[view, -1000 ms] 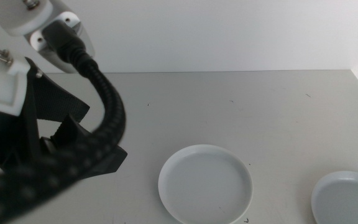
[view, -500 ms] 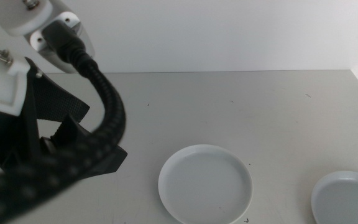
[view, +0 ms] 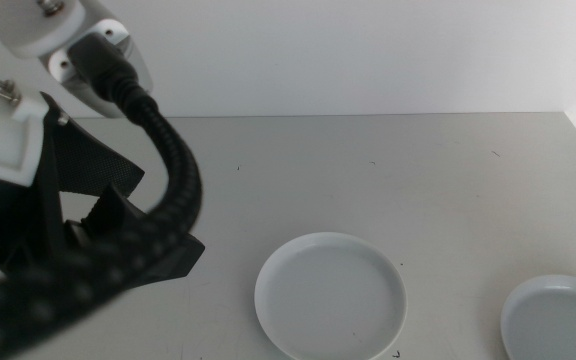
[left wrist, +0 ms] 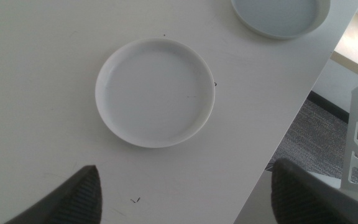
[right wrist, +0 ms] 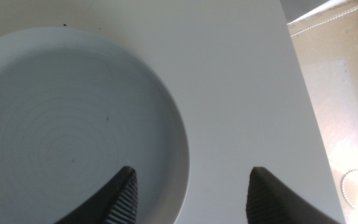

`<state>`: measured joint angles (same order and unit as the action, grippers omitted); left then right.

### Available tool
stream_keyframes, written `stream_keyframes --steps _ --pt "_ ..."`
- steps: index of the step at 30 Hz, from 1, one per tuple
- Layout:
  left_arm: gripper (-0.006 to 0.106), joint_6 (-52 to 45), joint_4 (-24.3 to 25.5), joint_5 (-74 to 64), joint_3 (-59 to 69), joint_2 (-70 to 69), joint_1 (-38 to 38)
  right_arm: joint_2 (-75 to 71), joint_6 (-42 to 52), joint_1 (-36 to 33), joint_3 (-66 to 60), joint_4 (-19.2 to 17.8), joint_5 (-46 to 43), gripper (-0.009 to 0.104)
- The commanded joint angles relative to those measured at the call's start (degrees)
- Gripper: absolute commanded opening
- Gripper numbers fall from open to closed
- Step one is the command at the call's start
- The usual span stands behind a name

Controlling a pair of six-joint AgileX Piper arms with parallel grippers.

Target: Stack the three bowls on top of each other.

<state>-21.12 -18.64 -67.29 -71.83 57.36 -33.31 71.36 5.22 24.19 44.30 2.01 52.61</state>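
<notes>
Smooth plastic bowls (view: pixel 331 295); matt table (view: pixel 418 180)

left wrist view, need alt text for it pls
A white bowl sits empty on the pale table, with the open left gripper above its near side. A pale grey-blue bowl lies beyond, by the table's edge.

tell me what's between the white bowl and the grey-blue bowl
Nothing: only bare table separates the white bowl from the grey-blue bowl, seen in the middle view.
</notes>
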Motion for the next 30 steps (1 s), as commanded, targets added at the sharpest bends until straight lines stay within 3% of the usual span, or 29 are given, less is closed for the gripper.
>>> stream_keyframes --steps 1,30 --pt "0.105 0.19 -1.92 2.75 -1.71 -0.74 -0.37 0.79 1.16 0.36 1.36 0.01 -3.01 0.045" --pt "0.105 0.19 -1.87 2.75 -1.71 -0.74 -0.37 22.15 2.66 0.36 1.36 0.58 -9.53 0.043"
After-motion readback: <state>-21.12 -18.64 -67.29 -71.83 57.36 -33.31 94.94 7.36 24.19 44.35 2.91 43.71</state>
